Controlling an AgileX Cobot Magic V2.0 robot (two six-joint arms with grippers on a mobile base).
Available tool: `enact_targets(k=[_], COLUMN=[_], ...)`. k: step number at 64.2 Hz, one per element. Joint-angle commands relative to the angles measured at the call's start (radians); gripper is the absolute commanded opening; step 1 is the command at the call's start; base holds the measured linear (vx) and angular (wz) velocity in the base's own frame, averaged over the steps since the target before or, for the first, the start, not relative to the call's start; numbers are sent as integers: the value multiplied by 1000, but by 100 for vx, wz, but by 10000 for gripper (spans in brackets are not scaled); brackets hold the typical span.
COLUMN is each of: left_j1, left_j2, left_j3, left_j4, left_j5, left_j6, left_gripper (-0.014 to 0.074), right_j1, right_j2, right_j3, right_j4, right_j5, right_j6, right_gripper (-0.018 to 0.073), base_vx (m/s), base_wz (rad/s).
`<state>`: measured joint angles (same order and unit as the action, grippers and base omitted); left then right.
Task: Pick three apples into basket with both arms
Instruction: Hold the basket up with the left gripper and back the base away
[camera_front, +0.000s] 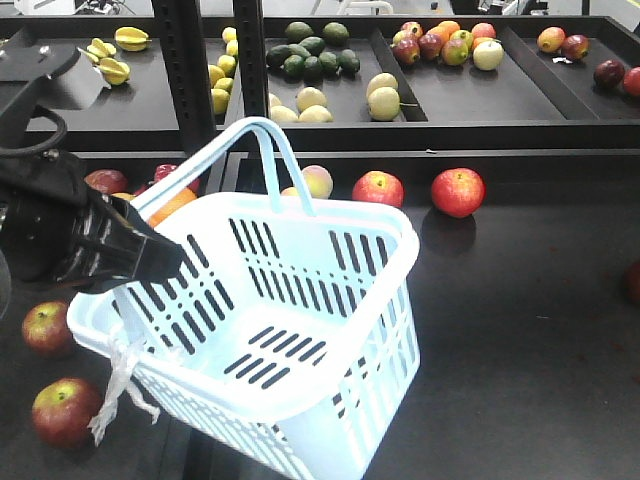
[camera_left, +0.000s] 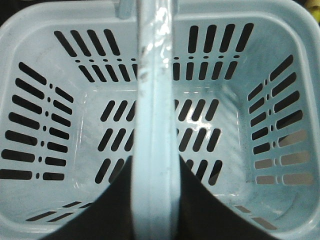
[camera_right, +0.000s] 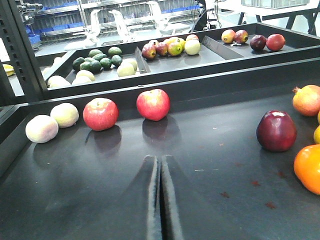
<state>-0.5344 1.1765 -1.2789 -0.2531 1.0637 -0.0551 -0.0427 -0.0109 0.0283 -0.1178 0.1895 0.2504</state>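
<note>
The pale blue basket (camera_front: 385, 330) hangs tilted above the dark counter, and nothing lies inside it (camera_left: 37, 125). My left gripper (camera_front: 160, 258) (camera_left: 155, 167) is shut on the hoop handle (camera_left: 155, 100), which runs between its jaws. Two red apples (camera_front: 378, 188) (camera_front: 457, 192) lie beyond the basket; the right wrist view shows them (camera_right: 100, 113) (camera_right: 153, 104) ahead of my right gripper (camera_right: 160, 160). That gripper is shut with nothing in it, low over the counter. Two more apples (camera_front: 47, 327) (camera_front: 66, 410) lie at the left.
A dark red apple (camera_right: 276, 130), an orange (camera_right: 308, 167) and a pomegranate (camera_right: 306, 100) lie at the right. Pale peaches (camera_right: 41, 128) rest at the left. The raised back shelf (camera_front: 470, 100) holds trays of mixed fruit. A black post (camera_front: 185, 80) stands behind the basket.
</note>
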Motion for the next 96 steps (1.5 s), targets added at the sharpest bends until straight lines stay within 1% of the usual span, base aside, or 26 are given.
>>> enact_targets(k=[1, 65, 96], left_j1=[-6, -6, -6], left_j2=[-27, -27, -27], left_j3=[-30, -30, -30], left_j4=[-26, -26, -26], left_j5=[-62, -62, -62], left_j6=[-10, -10, -10], left_gripper=[-8, -8, -8], right_j1=[-5, -5, -5], right_j2=[-11, -11, -11], right_j3=[15, 15, 15], right_j4=[-10, -10, -10], right_j5=[-74, -74, -74], right_j6=[-5, -5, -5], right_gripper=[-1, -1, -1], base_vx=[0, 0, -7], base_wz=[0, 1, 18])
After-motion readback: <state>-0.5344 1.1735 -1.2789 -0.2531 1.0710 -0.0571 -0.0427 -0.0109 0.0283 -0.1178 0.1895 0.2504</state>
